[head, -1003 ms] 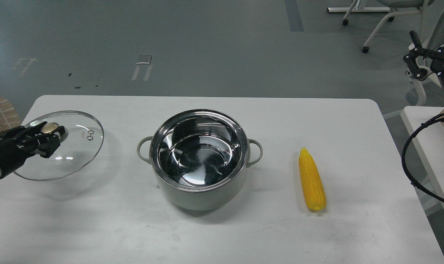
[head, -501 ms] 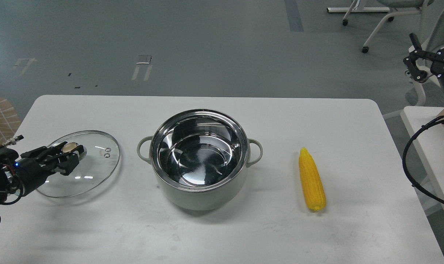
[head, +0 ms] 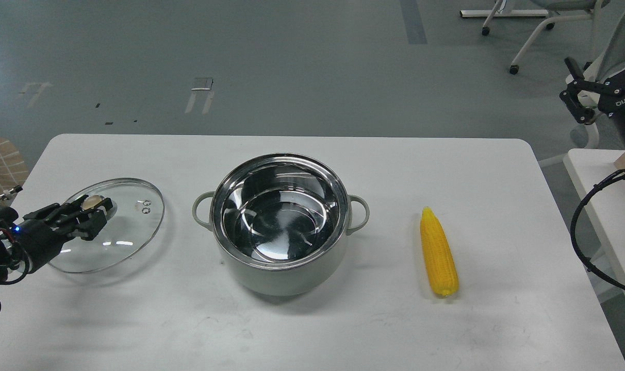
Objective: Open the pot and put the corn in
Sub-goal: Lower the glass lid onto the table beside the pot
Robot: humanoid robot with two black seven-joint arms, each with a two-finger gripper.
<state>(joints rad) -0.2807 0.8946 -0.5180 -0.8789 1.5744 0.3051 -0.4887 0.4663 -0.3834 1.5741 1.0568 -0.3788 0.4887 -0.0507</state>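
Observation:
The pale grey-green pot (head: 280, 268) stands open in the middle of the white table (head: 343, 330); its shiny steel inside is empty. The yellow corn (head: 438, 253) lies on the table to the pot's right, pointed end away from me. My left gripper (head: 89, 212) is shut on the brass-coloured knob of the glass lid (head: 132, 226) and holds it tilted, low over the table to the left of the pot. My right gripper (head: 575, 93) is open and empty, raised beyond the table's far right corner, well away from the corn.
A second white table (head: 601, 206) stands at the right edge with a black cable (head: 580, 242) looping over it. Chair legs (head: 529, 36) stand on the grey floor at the back right.
My left gripper has brought the lid down and toward the pot, then a little back left. My right gripper has shifted slightly left and down.

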